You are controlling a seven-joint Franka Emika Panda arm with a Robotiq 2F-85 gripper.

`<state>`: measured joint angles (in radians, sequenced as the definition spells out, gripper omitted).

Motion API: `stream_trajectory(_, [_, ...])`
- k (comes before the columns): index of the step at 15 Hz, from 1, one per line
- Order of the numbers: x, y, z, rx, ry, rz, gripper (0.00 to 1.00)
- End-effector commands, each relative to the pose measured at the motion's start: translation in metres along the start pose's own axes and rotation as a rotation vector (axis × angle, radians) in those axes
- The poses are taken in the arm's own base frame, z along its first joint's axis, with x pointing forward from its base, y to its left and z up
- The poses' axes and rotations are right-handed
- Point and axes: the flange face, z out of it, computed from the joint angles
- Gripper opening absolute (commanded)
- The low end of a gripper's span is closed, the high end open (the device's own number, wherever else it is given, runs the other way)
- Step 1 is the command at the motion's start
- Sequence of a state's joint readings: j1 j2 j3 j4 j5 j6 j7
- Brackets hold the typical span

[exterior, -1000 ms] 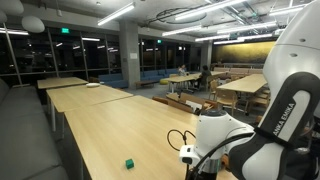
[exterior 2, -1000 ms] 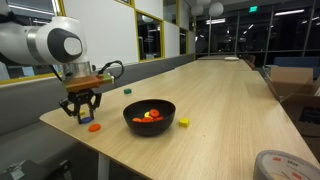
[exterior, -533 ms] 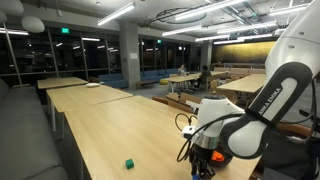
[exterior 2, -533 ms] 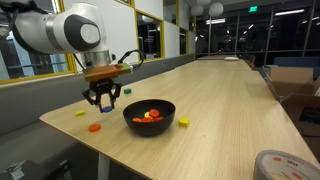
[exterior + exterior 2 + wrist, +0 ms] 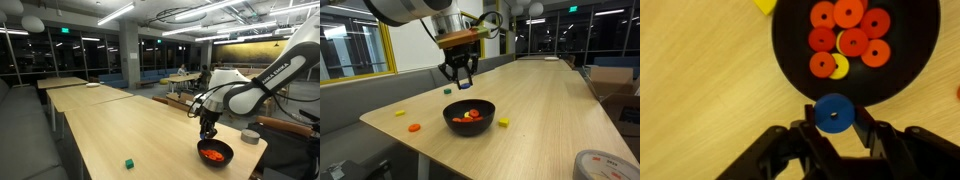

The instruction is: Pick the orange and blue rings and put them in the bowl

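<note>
Blue ring: clamped in the gripper, hanging over the bowl's rim at 6 o'clock in the wrist view.
Black bowl: on the wooden table — orange and yellow discs inside.
Orange ring: flat on the table at the bowl's 9 o'clock, well apart.
Green cube: on the table — away from the bowl.

Blue ring in tool, above black bowl of orange rings

the gripper hangs just above the black bowl of orange pieces; a green cube lies well apart.
</note>
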<state>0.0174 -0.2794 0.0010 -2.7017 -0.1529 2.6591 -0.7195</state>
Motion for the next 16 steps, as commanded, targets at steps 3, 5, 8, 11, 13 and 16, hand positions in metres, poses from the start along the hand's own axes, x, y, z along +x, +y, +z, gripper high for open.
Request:
stream_trajectory(3, [-0.024,0.037,-0.014,0.055,-0.067,0.073,0.18])
stream_trajectory(5, [-0.026,0.040,-0.013,0.100,-0.087,0.060,0.18])
stream_trajectory(8, [-0.026,0.043,-0.011,0.145,-0.111,0.058,0.18])
stream_trajectory(11, [-0.025,0.043,-0.009,0.176,-0.125,0.054,0.18])
stream_trajectory(13, [-0.023,0.041,-0.006,0.195,-0.131,0.061,0.68])
stream_trajectory(16, [-0.021,0.036,-0.003,0.213,-0.137,0.071,0.83])
